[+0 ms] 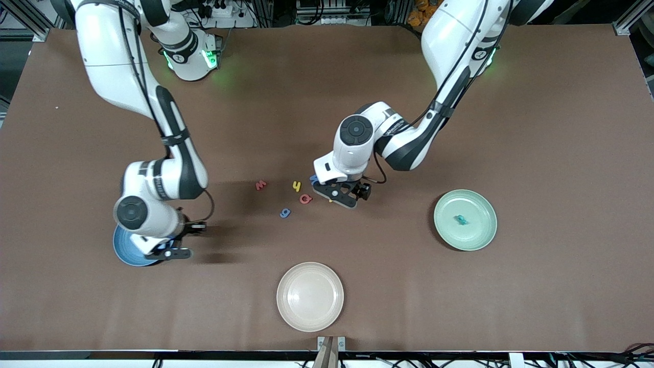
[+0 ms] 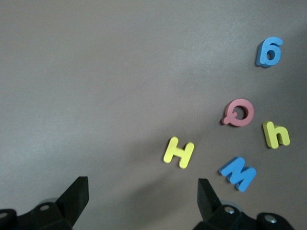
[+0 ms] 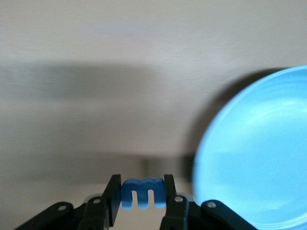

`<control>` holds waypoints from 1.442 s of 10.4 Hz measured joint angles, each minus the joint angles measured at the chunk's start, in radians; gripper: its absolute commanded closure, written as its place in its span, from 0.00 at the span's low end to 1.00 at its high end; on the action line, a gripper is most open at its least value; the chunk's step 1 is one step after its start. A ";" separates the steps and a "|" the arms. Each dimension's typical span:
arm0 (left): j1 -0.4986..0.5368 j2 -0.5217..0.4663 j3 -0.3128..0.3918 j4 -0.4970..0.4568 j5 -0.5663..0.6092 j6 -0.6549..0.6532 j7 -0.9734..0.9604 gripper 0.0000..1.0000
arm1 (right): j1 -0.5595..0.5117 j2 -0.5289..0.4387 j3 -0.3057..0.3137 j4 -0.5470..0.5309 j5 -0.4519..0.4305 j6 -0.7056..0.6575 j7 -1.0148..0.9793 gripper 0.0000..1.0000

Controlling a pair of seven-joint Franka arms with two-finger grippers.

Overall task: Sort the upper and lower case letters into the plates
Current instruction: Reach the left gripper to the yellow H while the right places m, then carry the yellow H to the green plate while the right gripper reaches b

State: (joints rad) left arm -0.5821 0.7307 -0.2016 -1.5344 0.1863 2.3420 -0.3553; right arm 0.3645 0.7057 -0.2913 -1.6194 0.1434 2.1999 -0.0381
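Blue foam is seen clamped in the right gripper [image 3: 142, 186]: a small lowercase m [image 3: 143, 194] is pinched between its two fingers. This gripper [image 1: 185, 240] is held low at the right arm's end of the table, at the rim of the blue plate [image 1: 124, 250], which is partly hidden under the wrist. No letter can be made out on the visible part of that plate [image 3: 259, 158].

Toward the middle of the brown table [image 1: 536, 128] a loose cluster of letters is laid out. A red M [image 1: 261, 185] is found nearest the right arm's end, then a blue 6-shaped piece [image 1: 285, 212], a yellow h [image 1: 297, 186] and a red Q [image 1: 305, 199]. A yellow H [image 2: 179, 152] and a blue M [image 2: 238, 173] are shown in the left wrist view, just beside the Q [image 2: 238, 112].

The left gripper [image 1: 347, 195] is held over this cluster with its jaws spread wide and nothing between them; the H lies closest to its fingers [image 2: 76, 196].

A cream-white plate [image 1: 310, 296] is set nearer the front camera. The mint green plate [image 1: 477, 240] is placed toward the left arm's end, and one teal piece [image 1: 461, 220] is lying in it.
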 measured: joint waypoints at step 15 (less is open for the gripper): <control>-0.141 0.151 0.101 0.083 0.003 0.092 0.023 0.46 | -0.099 -0.078 -0.120 0.002 0.004 -0.167 -0.315 0.00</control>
State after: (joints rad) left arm -0.7235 0.8817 -0.1004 -1.4511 0.1895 2.4336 -0.3321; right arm 0.2653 0.6281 -0.4115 -1.6173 0.1470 2.0331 -0.3532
